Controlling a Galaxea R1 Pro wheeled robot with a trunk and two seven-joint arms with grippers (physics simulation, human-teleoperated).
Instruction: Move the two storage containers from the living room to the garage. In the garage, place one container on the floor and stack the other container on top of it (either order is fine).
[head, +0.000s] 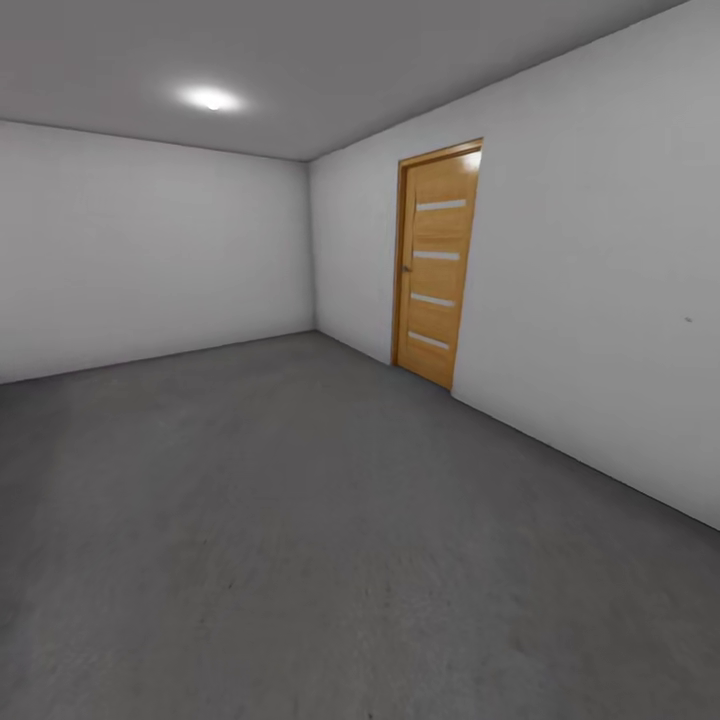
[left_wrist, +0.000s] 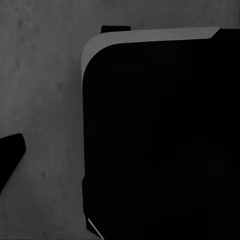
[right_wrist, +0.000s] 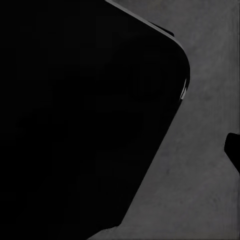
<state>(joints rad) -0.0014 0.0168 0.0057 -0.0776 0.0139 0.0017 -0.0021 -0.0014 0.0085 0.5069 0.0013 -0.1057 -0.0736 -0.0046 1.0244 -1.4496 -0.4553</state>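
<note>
In the garage (head: 150, 250), the head camera looks across a dark grey concrete floor (head: 300, 520) to plain white walls, a wooden door (head: 437, 265) with pale horizontal slats on the right-hand wall, and a ceiling light (head: 212, 98). Both wrist cameras point down at the same speckled concrete past a large black rounded body (left_wrist: 160, 140). Neither gripper's opening can be made out, nor anything held.

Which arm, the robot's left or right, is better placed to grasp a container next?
Neither has an edge. Both wrist views look past dark robot bodywork at grey floor; the head view has that floor, white walls and a wooden door. Driving probably comes before any grasp.
</note>
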